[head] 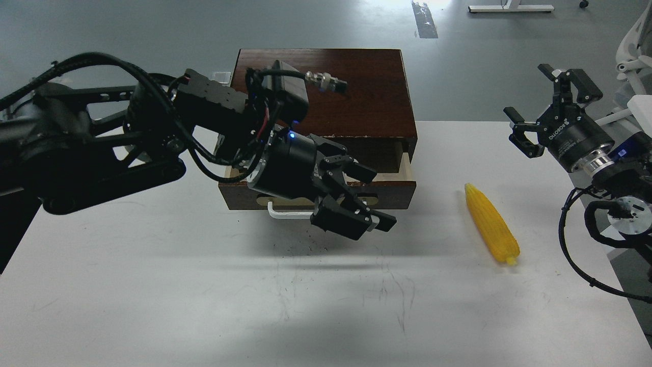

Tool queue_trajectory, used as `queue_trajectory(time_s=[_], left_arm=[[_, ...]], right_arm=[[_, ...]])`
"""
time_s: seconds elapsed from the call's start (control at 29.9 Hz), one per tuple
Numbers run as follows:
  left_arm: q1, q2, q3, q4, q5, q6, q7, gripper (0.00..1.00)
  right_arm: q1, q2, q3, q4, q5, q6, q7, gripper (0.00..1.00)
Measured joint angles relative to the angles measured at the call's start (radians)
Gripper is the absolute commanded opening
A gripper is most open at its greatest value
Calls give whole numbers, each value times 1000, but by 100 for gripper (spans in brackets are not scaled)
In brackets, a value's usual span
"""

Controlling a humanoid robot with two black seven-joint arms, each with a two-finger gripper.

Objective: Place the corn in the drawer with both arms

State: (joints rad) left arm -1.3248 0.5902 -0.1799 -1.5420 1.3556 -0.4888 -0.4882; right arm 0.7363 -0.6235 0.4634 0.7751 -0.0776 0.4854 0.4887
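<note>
The yellow corn [491, 224] lies on the white table right of the dark brown box [326, 86]. The drawer [400, 192] stands pulled out a short way, its pale wood rim showing, with its white bar handle [288, 212] in front. My left gripper [374, 199] hovers in front of the drawer's middle, pointing right, open and empty, and hides part of the drawer's inside. My right gripper [532, 94] is open and empty, raised above the table's right edge, behind and to the right of the corn.
The white table [153, 306] carries only the box and the corn. My left arm's bulk and cables cover the box's left front. A white chair [634, 46] stands beyond the table's right edge, next to my right arm.
</note>
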Motion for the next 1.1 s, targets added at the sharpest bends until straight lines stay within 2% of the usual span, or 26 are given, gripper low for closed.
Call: queue_trajectory(time_s=[0.2, 0.27, 0.47, 0.6, 0.7, 0.87, 0.94, 1.1], left_arm=[[97, 55, -101, 90, -536, 0, 0, 99], [123, 84, -109, 114, -650, 6, 0, 99], [226, 162, -118, 183, -927, 111, 0, 99], [314, 189, -127, 245, -1118, 129, 0, 99], [419, 186, -229, 318, -1242, 122, 0, 99], [598, 155, -418, 428, -1302, 50, 76, 99], [659, 148, -447, 455, -1304, 15, 99, 99], [738, 128, -460, 494, -1292, 1, 142, 99]], right_arm=[[10, -28, 0, 3, -1, 3, 0, 100], [16, -40, 1, 1, -1, 3, 0, 100], [33, -77, 1, 1, 0, 1, 0, 100], [31, -92, -12, 1, 0, 3, 0, 100], [29, -96, -15, 1, 0, 3, 0, 100], [27, -100, -19, 7, -11, 3, 0, 100], [30, -108, -42, 12, -30, 3, 0, 100], [83, -138, -135, 33, -150, 3, 0, 100]])
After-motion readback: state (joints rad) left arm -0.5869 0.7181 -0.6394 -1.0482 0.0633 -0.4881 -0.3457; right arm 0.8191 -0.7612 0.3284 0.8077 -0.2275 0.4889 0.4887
